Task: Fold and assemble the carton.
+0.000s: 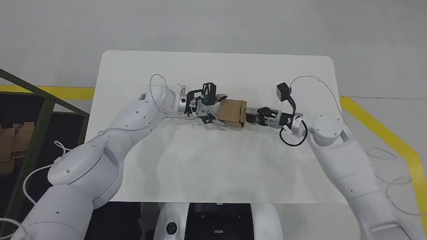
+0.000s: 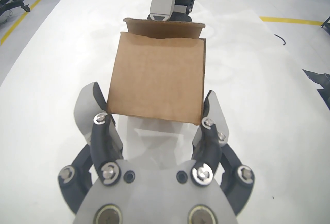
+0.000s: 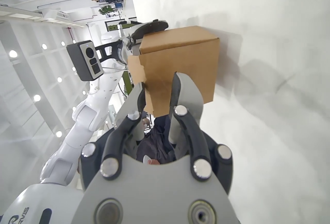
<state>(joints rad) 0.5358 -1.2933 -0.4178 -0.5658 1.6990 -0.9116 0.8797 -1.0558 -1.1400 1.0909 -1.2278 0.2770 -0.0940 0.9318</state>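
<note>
A small brown carton (image 1: 231, 111) is held above the middle of the white table (image 1: 167, 173), its top panel (image 2: 157, 80) closed flat. My left gripper (image 2: 154, 104) holds one end of the carton, a finger (image 2: 99, 98) pressed on each side corner. At the opposite end a flap (image 2: 165, 29) stands up above the top panel. My right gripper (image 3: 158, 91) meets that end face (image 3: 180, 55), fingers a little apart with tips against the cardboard. One fingertip (image 2: 158, 17) sits at the flap's upper edge. The carton's underside is hidden.
A thin black cable (image 2: 279, 39) shows at the table's edge beyond the carton's side. Bare tabletop shows on either side of the carton. Flat cardboard pieces (image 1: 13, 143) sit off the table by a dark green frame (image 1: 40, 117).
</note>
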